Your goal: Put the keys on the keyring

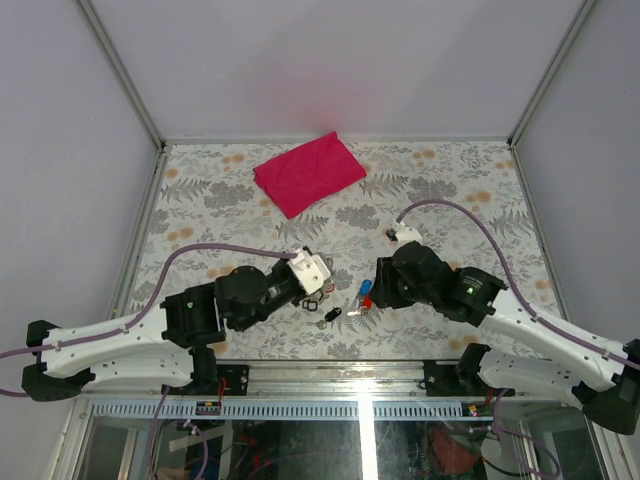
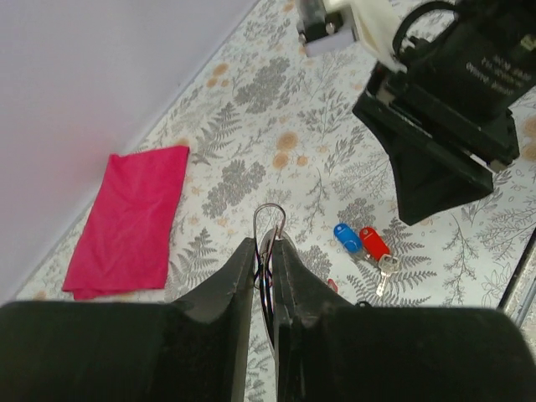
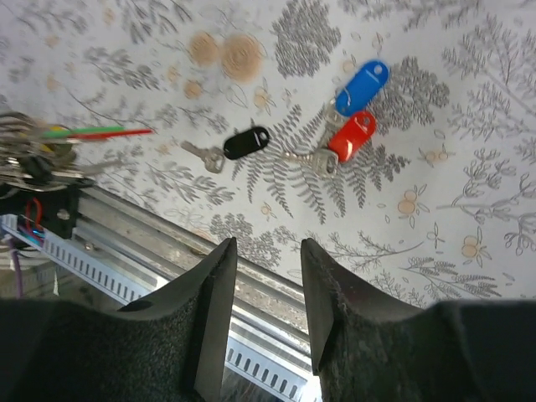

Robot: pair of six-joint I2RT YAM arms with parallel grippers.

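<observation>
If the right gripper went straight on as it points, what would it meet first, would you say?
Probably the table between the black-headed key and the red key. The right gripper is open, and depth is unclear.

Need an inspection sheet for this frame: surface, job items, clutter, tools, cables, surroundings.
Surface: floral table cover, flat, no spills seen.
Job's things: red key and blue key lie side by side on the cover, apart from the keyring; a black-headed key lies beside them.
Clutter: magenta cloth, folded, at the far side.
Grippers: left tool shut on the keyring's wire; right tool open, empty, over the cover, beside the red and blue keys.
Cables: purple cables loop from each arm, clear of the keys.
Surroundings: pale walls; metal rail along the near edge.
</observation>
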